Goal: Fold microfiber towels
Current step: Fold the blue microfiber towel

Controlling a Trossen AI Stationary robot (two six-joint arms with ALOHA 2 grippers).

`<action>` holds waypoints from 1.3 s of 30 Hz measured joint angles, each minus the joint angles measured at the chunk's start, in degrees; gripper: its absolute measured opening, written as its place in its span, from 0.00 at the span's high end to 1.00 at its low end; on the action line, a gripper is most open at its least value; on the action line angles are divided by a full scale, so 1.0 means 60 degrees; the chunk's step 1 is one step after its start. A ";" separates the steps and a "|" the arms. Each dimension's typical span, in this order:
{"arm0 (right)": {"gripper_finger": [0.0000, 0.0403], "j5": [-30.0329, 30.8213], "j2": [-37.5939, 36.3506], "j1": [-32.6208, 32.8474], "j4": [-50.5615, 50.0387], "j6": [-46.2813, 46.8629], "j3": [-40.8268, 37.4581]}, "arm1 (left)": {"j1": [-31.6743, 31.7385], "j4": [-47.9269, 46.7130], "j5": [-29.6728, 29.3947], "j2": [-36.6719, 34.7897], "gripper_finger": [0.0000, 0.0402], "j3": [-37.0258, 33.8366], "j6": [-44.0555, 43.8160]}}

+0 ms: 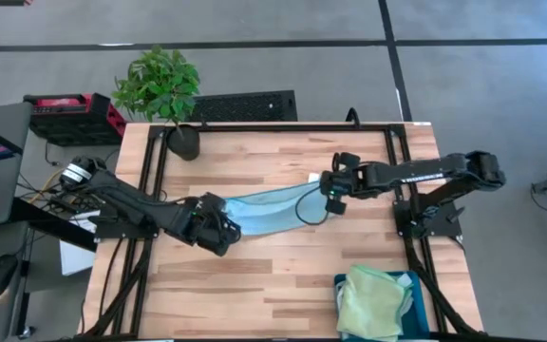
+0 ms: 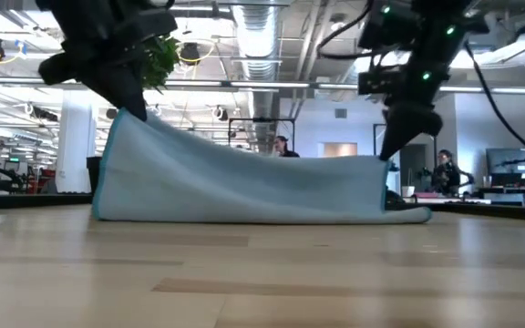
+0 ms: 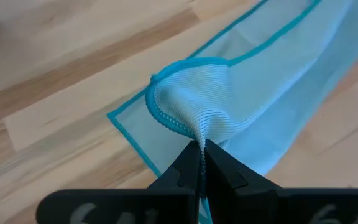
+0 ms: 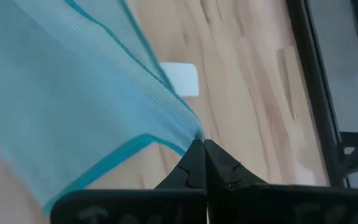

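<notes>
A light blue microfiber towel [image 1: 269,214] with a darker teal hem stretches across the middle of the table between my two grippers. My left gripper [image 1: 218,228] is shut on its left end, my right gripper [image 1: 330,195] on its right end. In the low view the towel [image 2: 244,182] hangs like a curtain, its lower fold on the tabletop. A pale green towel [image 1: 375,302] lies heaped in the dark teal bin [image 1: 416,282] at the near right. My left gripper pinches a bunched corner of the towel [image 3: 194,138] between its two fingertips, slanting down from above. The corner is lifted and the cloth below it [image 3: 135,124] rests on the table. My right gripper pinches the towel's hemmed edge [image 4: 191,129] at the fingertips, slanting down from above. The cloth runs taut from the pinch, and a white label [image 4: 180,79] lies on the table beside it.
A potted plant [image 1: 164,95] stands at the far left corner of the table. Black frame rails [image 1: 402,161] run along the table's left and right sides. Bare wood lies on the near left and far middle of the table. People show in the room beyond.
</notes>
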 joint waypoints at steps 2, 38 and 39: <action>0.99 -0.0007 0.0185 -0.0131 0.0200 -0.0191 0.0000 | 0.0011 -0.0064 -0.0005 0.0000 1.00 -0.0036 -0.0050; 0.52 -0.1074 0.0099 -0.0778 -0.1068 0.0015 0.1012 | 0.1539 0.1786 0.2683 -0.0004 0.64 -0.0761 0.3315; 0.51 -0.1519 -0.0016 -0.0778 -0.1196 0.0132 0.1169 | 0.1341 0.2200 0.2899 -0.0004 0.65 -0.0761 0.3960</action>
